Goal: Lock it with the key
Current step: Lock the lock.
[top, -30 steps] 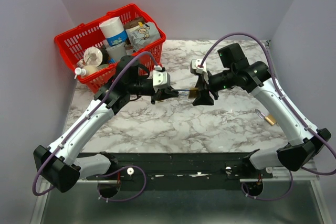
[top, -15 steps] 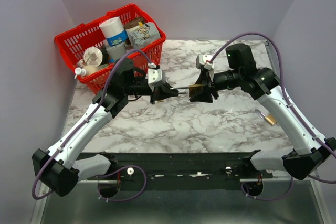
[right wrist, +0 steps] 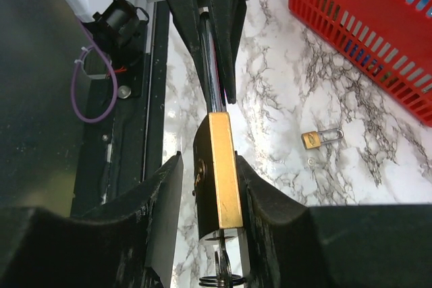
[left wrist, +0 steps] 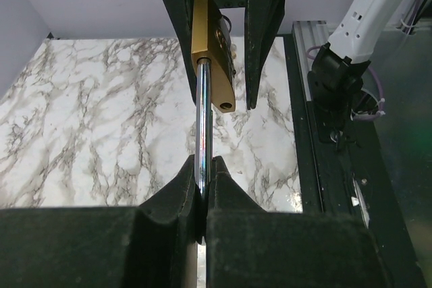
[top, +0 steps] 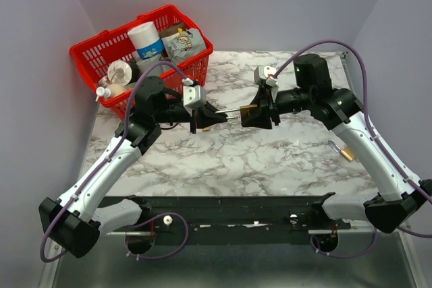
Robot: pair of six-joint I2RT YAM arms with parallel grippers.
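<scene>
A brass padlock [top: 248,110] hangs in the air over the marble table between my two grippers. My left gripper [top: 214,117] is shut on the end of its long steel shackle [left wrist: 204,126], which runs straight up to the brass body [left wrist: 214,59]. My right gripper [top: 258,111] has its jaws around the brass body [right wrist: 223,173]. The right finger [right wrist: 260,200] lies against the body, and a thin strip of marble shows between the body and the left finger [right wrist: 162,200]. A key with a wire ring [right wrist: 221,276] sticks out of the padlock's base.
A second, small brass padlock [top: 342,151] lies on the table at the right, and another one shows in the right wrist view [right wrist: 320,137]. A red basket [top: 88,59] full of groceries stands at the back left. Black rails run along the near edge.
Both grippers and the padlock have shifted slightly to the left and toward the back. The left gripper has turned slightly and more of the shackle shows between the grippers.
</scene>
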